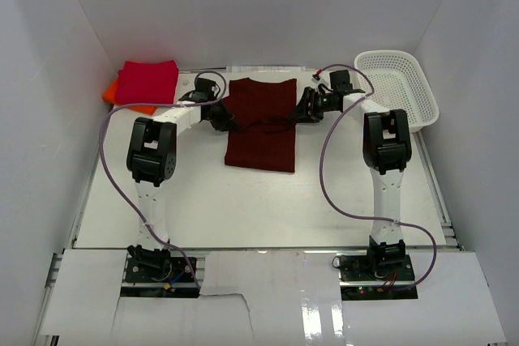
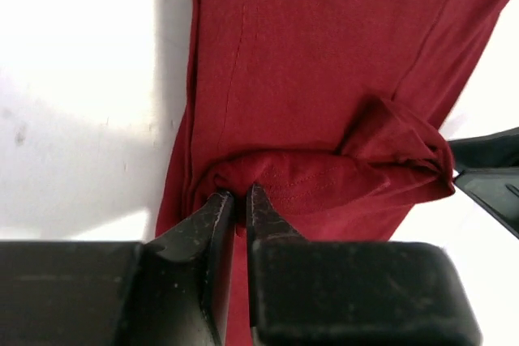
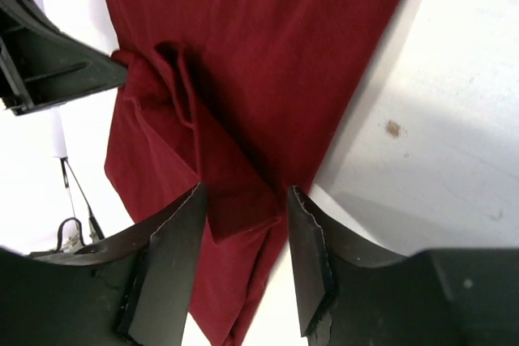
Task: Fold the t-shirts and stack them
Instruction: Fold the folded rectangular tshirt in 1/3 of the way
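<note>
Mid-fold, left of the basket (image 1: 427, 103): maroon shirt (image 1: 261, 123) folded narrow, pinched at one edge by the clenched left gripper (image 2: 240, 198), straddled at the other by the unclosed right gripper (image 3: 246, 192), likely for an even lift. Farther left of the basket, red shirt (image 1: 147, 81) stacked over orange shirt (image 1: 109, 93).

Near half of the table (image 1: 268, 208) looks open to me; far side's crowded: crimson shirt (image 1: 147, 81) left, maroon shirt (image 1: 261, 143) middle, basket (image 1: 399, 87) right.

The dark maroon t-shirt (image 1: 261, 139) lies folded narrow by the middle of the far edge, with a bunched ridge across it. The crimson t-shirt (image 1: 147, 81) sits folded atop the orange t-shirt (image 1: 109, 91) in the far-left corner.
</note>
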Available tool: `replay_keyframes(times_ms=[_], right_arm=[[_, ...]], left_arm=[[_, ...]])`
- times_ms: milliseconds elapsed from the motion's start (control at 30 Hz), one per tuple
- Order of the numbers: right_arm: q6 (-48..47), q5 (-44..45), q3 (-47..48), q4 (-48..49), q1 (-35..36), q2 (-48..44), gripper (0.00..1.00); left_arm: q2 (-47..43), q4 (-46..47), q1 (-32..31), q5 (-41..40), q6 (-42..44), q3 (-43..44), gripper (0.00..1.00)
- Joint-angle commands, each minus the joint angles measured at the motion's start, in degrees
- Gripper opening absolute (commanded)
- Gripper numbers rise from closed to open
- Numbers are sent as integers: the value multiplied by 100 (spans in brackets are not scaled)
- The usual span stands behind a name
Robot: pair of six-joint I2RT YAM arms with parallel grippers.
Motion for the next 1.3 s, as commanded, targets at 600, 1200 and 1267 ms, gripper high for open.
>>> replay_keyframes(times_ms=[600,1200,1267], right_arm=[[607,-465,-1757,2202,-68,-1615,54],[3032,-1301,-3252,5445,881,-1212,8],[3077,-1248,-3165,5534,1012,-1027,8]], left_arm=[[-2078,937,70,-415,-550,-588,83],[-3635,2580,-167,673,-137,-4139,41],[-3565,2861,-228,754,-84,-4210,29]])
